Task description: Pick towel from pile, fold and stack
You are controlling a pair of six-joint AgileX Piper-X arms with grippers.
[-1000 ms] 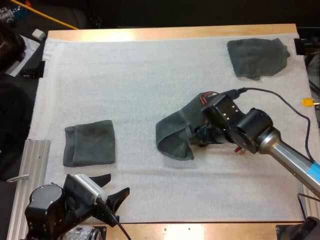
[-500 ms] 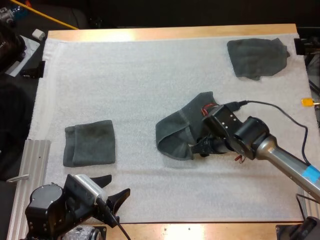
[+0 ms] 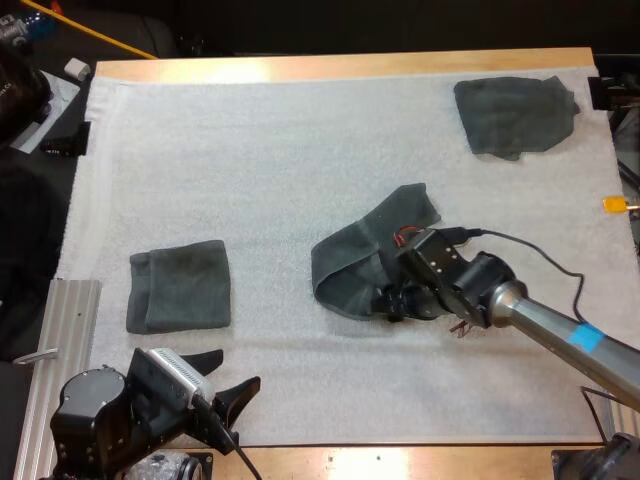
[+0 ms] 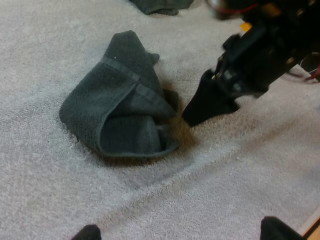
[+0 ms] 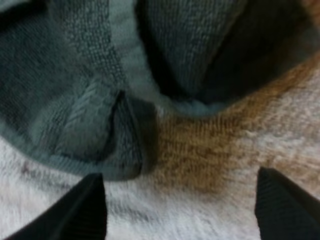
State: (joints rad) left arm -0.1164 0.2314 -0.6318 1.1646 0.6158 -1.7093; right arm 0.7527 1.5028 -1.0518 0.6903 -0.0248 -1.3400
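Right wrist view: the loose towel (image 5: pixel 90 85) lies bunched on the white mat (image 5: pixel 210 145), directly ahead of the right claw (image 5: pixel 180 212). The claw's fingers (image 5: pixel 82 210) stand apart and released, holding nothing. The towel's thick hemmed edge sits just beyond the fingertips, not between them. In the high view the same loose towel (image 3: pixel 365 262) spreads outward from the tip of the right claw (image 3: pixel 390 298), with one flap doubled over the rest. Expected handling: the cloth is soft, light and limp. It should drape and sag when lifted and hold no shape of its own. Its looped pile should give the fingers good purchase, so slipping is unlikely, and it is not fragile. The pile may drag on the mat. Recommended hold: the hemmed corner nearest the claw, pinched as a single layer. A pinch through the doubled fold would probably lift the whole bundle without opening it. The left claw (image 3: pixel 222 375) rests at the near edge of the counter (image 3: pixel 340 66), fingers spread and empty, well apart from the loose towel. A folded towel (image 3: pixel 180 287) lies just ahead of the left claw. A third towel (image 3: pixel 515 115) lies far beyond the right claw, near the mat's far corner.
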